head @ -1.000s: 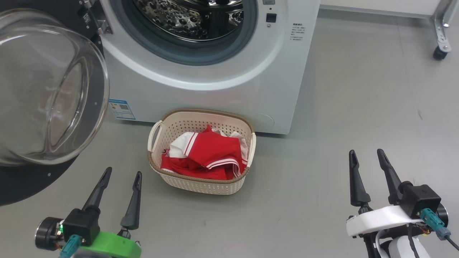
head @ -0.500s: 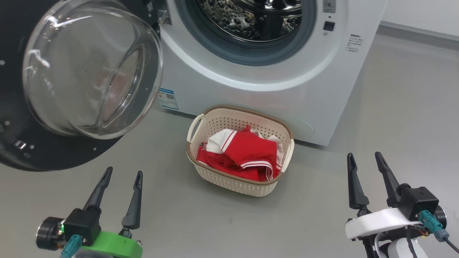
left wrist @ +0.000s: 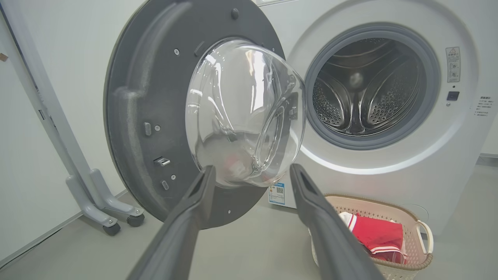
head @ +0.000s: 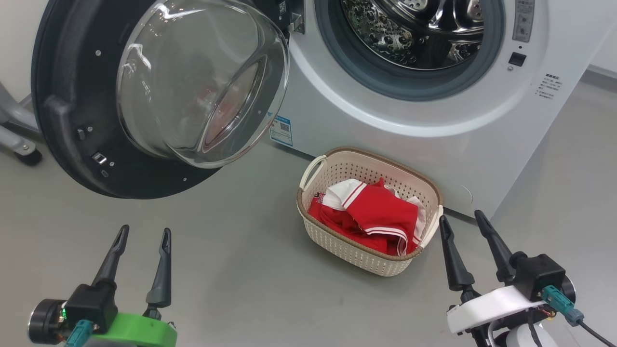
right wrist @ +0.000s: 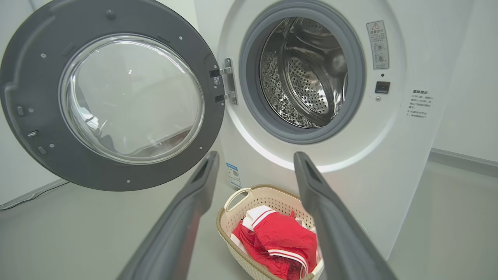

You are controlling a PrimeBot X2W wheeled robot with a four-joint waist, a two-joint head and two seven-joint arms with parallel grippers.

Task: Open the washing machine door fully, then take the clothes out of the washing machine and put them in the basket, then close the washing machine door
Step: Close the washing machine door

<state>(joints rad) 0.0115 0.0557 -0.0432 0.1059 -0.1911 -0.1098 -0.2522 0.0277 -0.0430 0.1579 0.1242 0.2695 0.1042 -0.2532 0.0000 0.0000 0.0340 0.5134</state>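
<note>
The white washing machine stands with its door swung wide open to the left, glass bowl bulging outward. Its steel drum looks bare inside. The red and white clothes lie piled in the cream basket on the floor before the machine. My left gripper hangs open at the lower left, below the door. My right gripper is open just right of the basket.
A grey frame leg on a black castor stands left of the door. A pale wall runs behind it. Grey floor spreads between my grippers and the basket.
The head camera has swung left, so the machine, door and basket slid rightward in view. Both grippers stay open and low. The clothes lie unchanged in the basket.
</note>
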